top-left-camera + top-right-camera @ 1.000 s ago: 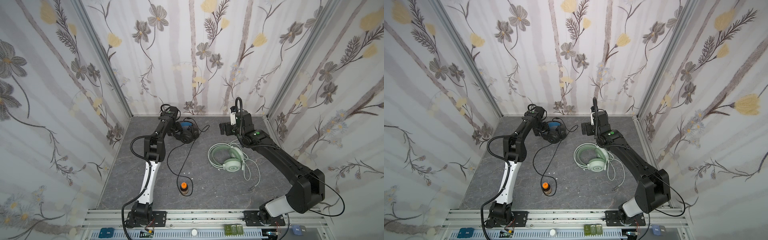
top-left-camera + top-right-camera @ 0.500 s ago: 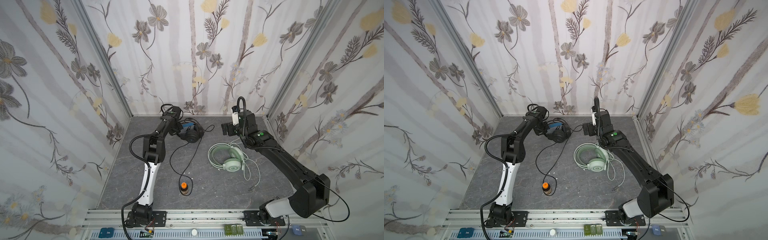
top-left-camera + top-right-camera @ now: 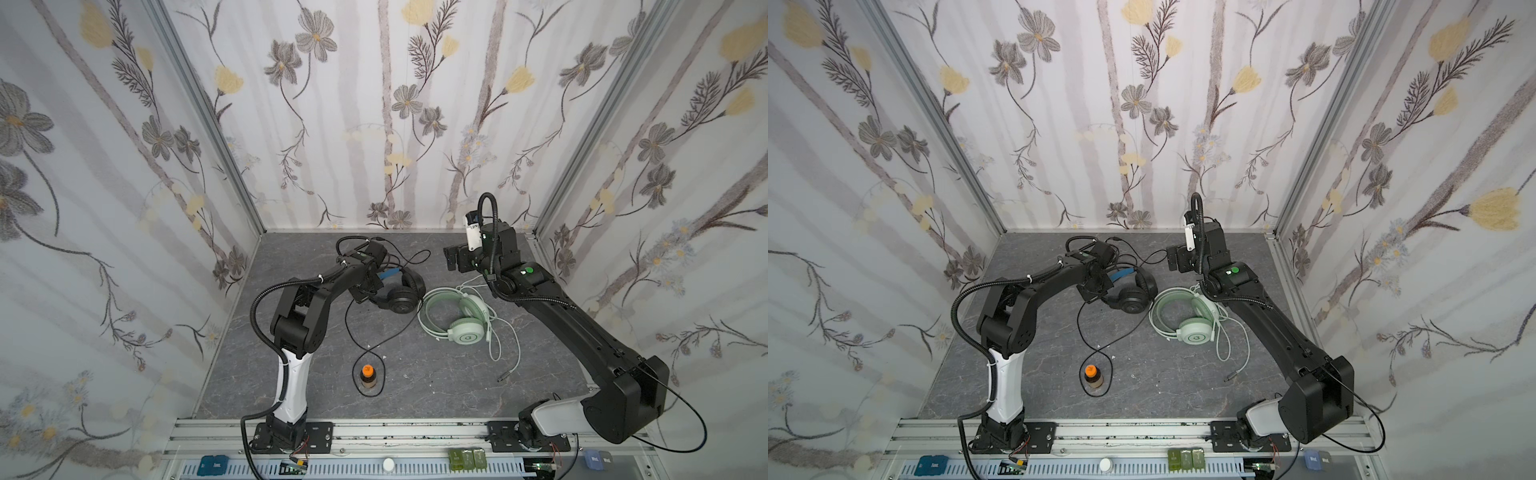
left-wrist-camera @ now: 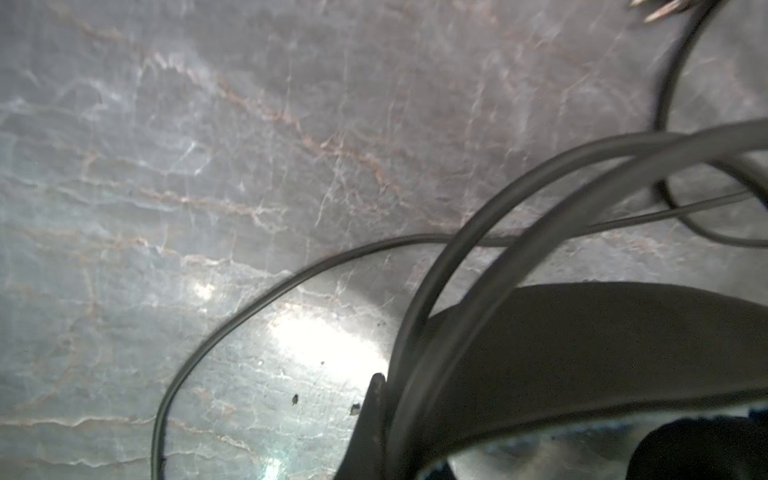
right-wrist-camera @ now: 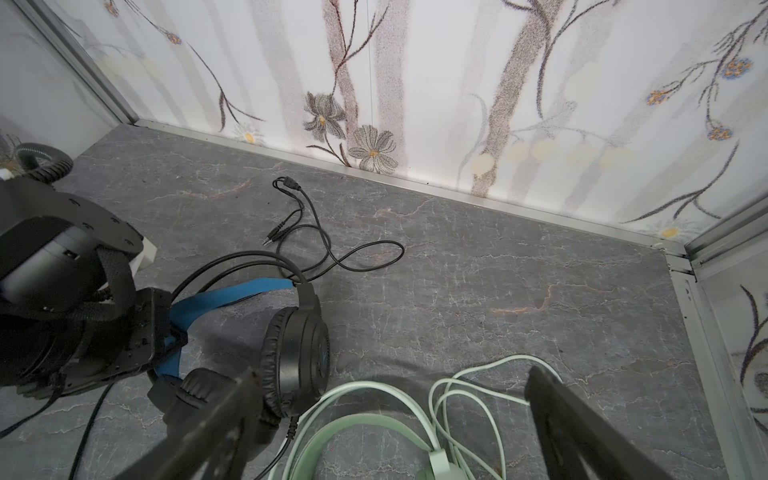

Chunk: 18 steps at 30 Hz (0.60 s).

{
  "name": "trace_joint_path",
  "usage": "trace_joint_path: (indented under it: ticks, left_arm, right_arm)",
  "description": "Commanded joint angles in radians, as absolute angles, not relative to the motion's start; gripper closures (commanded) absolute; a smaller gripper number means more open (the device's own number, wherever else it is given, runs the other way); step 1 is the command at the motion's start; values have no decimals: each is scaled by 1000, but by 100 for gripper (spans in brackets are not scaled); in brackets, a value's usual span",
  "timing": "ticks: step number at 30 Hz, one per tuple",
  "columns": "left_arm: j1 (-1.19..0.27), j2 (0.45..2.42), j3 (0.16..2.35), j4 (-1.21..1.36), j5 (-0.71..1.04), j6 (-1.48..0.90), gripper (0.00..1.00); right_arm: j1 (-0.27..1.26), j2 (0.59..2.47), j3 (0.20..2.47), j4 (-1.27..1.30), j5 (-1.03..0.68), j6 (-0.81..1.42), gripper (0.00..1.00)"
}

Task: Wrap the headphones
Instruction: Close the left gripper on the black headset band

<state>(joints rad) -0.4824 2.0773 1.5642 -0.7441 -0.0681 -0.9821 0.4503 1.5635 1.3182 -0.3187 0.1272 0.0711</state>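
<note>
The black headphones [image 3: 400, 296] [image 3: 1130, 300] with a blue inner headband [image 5: 232, 293] lie at the back middle of the grey floor. My left gripper [image 3: 368, 284] [image 3: 1096, 286] [image 4: 384, 415] is shut on their headband near one ear cup. Their black cable [image 3: 365, 332] runs forward. The mint green headphones [image 3: 461, 318] [image 3: 1192, 328] [image 5: 357, 428] lie just right of them, with the pale cable [image 3: 505, 349] loose alongside. My right gripper [image 3: 453, 259] [image 3: 1177, 259] [image 5: 392, 374] hangs open above the floor behind the mint set, holding nothing.
A small orange-capped bottle [image 3: 368, 376] [image 3: 1091, 376] stands at the front middle, ringed by a loop of the black cable. The black cable's plugs [image 5: 282, 208] lie near the back wall. The mint cable's plug [image 3: 503, 378] lies front right. Patterned walls close three sides.
My left gripper shut on the black headband and carried the black headphones right and forward, close to the mint set. The right arm barely moved.
</note>
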Motion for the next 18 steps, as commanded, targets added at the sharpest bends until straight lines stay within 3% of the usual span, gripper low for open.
trace_joint_path:
  ticks: [1,10,16,18]
  left_arm:
    - [-494,2057,1512,-677,-69,-1069,87]
    - [-504,1988,1373,-593,-55,-1062,47]
    - [-480,1979,1372,-588,-43,-990,32]
    - [-461,1999,1397,-596,-24,-955,32]
  right_arm:
    - [453,1553,1316,-307,98,76,1]
    - [454,1474,1273,-318,102,69,1]
    - [454,1446,1239,-310,114,37,2]
    - [454,1450,1236,-306,112,35,2]
